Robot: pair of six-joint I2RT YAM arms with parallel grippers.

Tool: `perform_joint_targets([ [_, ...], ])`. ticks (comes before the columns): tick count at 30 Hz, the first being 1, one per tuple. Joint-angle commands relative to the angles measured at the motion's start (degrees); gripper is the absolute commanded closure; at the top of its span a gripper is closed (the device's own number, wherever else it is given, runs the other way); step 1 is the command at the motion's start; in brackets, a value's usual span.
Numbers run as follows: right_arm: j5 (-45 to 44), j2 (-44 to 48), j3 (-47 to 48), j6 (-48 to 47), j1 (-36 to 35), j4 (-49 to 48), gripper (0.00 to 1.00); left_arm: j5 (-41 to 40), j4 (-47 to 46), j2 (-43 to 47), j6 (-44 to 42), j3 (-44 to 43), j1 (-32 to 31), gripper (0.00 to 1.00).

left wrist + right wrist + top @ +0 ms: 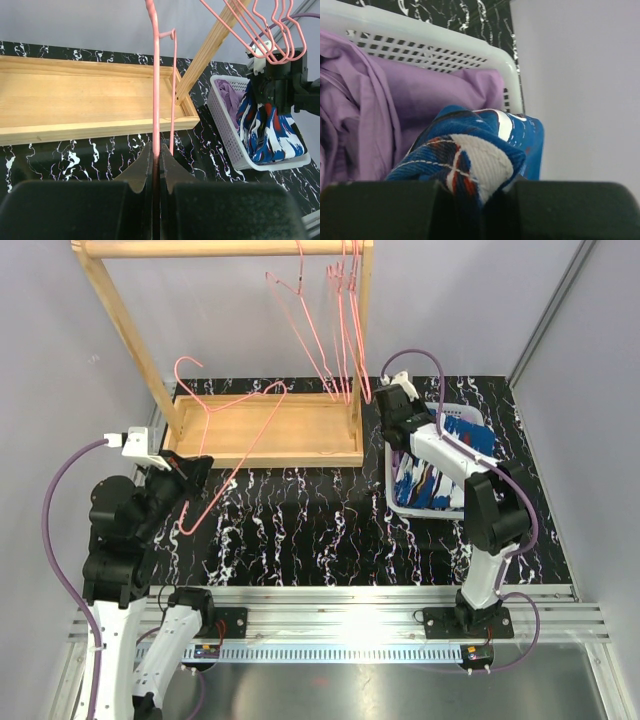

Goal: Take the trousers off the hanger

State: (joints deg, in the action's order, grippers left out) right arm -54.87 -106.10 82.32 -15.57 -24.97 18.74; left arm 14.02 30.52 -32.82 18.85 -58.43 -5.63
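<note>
A bare pink wire hanger (pixel 238 462) is held up in the air, well above the table. My left gripper (pixel 193 478) is shut on its lower wire, and the left wrist view shows the hanger (pixel 156 90) pinched between the jaws of that gripper (pixel 156 151). The dark blue trousers (pixel 428 483) with white and red splashes hang into a white basket (pixel 392 502). My right gripper (pixel 398 420) is above them, shut on a fold. In the right wrist view the right gripper (pixel 480 192) clamps the blue trousers (pixel 470 160), with the lilac trousers (pixel 395 100) behind them in the basket (pixel 420 30).
A wooden clothes rack (pixel 270 430) stands at the back, with several empty pink hangers (pixel 340 330) on its rail at the right end. The basket (pixel 225 135) sits right of the rack, close to the grey right wall (pixel 590 390). The table (pixel 320 530) is black marbled.
</note>
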Motion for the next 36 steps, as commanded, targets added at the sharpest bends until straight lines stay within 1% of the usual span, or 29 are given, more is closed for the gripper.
perform_joint_targets([
  [1,3.1,-1.12,3.63,6.25,1.06,0.06,0.94,-1.89,-0.91,0.12,-1.1,-2.03,-0.26,1.0],
  [2,4.58,-0.6,3.2,7.47,1.24,0.5,0.91,-2.15,-0.73,0.04,-1.18,-2.3,-0.26,1.0],
  [4,10.81,2.38,1.53,11.52,1.76,0.51,0.83,-2.85,-0.29,-0.05,-1.19,-3.26,-0.26,1.0],
  [5,13.71,3.52,0.31,12.75,2.81,0.51,0.73,-2.86,0.15,-0.14,-1.27,-3.53,-0.26,1.0],
  [7,23.37,6.43,-0.15,16.27,4.4,0.85,0.54,-3.38,0.68,-0.23,-1.27,-4.58,-0.26,1.0],
  [8,27.5,7.05,-0.23,17.41,6.49,1.55,0.42,-3.47,1.37,-0.4,-1.36,-5.19,-0.26,1.0],
  [9,34.67,7.75,0.72,18.98,7.47,3.39,0.3,-3.65,2.08,-0.4,-1.36,-6.24,-0.26,1.0],
  [10,37.53,7.93,1.08,19.96,8.44,4.1,0.21,-3.74,2.08,-0.32,-1.45,-6.86,-0.26,1.0],
  [11,40.43,8.45,1.43,20.75,10.62,4.72,0.01,-3.74,2.69,-0.4,-1.71,-7.39,-0.26,1.0],
  [12,45.85,9.85,1.44,21.98,11.34,5.07,0.01,-3.83,3.13,-0.49,-1.89,-8.0,-0.26,1.0],
  [15,54.57,14.5,0.38,23.56,13.62,4.9,0.01,-4.7,4.81,-1.1,-2.68,-10.38,-0.26,1.0],
  [17,58.46,17.06,-0.23,24.62,14.6,5.08,0.01,-5.67,5.95,-1.55,-3.2,-12.05,-0.26,1.0],
  [18,62.56,19.86,-1.28,26.19,16.43,4.99,0.01,-6.11,6.56,-2.24,-3.47,-12.66,-0.26,1.0],
  [21,71.8,23.91,-3.48,28.93,19.08,4.02,0.01,-8.39,8.76,-3.21,-4.61,-15.21,-0.26,1.0],
  [23,69.39,23.23,-1.91,28.49,19.26,5.77,0.0,-9.19,9.29,-3.48,-4.79,-16.18,-0.26,1.0],
  [25,64.04,22.44,-1.47,29.19,19.61,8.22,0.01,-9.01,9.29,-3.57,-4.44,-16.62,-0.26,1.0],
  [27,56.67,21.73,-3.64,30.59,20.31,7.37,0.0,-9.01,9.29,-3.57,-3.65,-17.15,-0.26,1.0],
  [29,52.08,20.07,-5.24,31.04,20.4,7.01,0.01,-8.83,9.38,-3.92,-3.47,-17.76,-0.26,1.0],
  [30,50.67,17.01,-5.33,30.52,20.4,7.01,0.0,-8.75,9.55,-4.18,-3.56,-18.11,-0.26,1.0],
  [32,50.39,13.05,-4.81,30.25,20.4,7.1,0.0,-9.01,10.43,-5.06,-3.73,-19.26,-0.26,1.0],
  [33,51.43,9.11,-4.8,29.55,20.31,6.49,0.0,-9.01,10.69,-5.32,-3.82,-19.61,-0.26,1.0],
  [35,51.45,5.05,-4.72,29.81,20.31,4.47,0.01,-9.27,11.31,-5.59,-4.0,-20.84,-0.26,1.0],
  [36,51.62,0.77,-4.37,29.9,20.31,3.76,0.01,-9.45,11.4,-5.68,-4.09,-21.36,-0.26,1.0],
])
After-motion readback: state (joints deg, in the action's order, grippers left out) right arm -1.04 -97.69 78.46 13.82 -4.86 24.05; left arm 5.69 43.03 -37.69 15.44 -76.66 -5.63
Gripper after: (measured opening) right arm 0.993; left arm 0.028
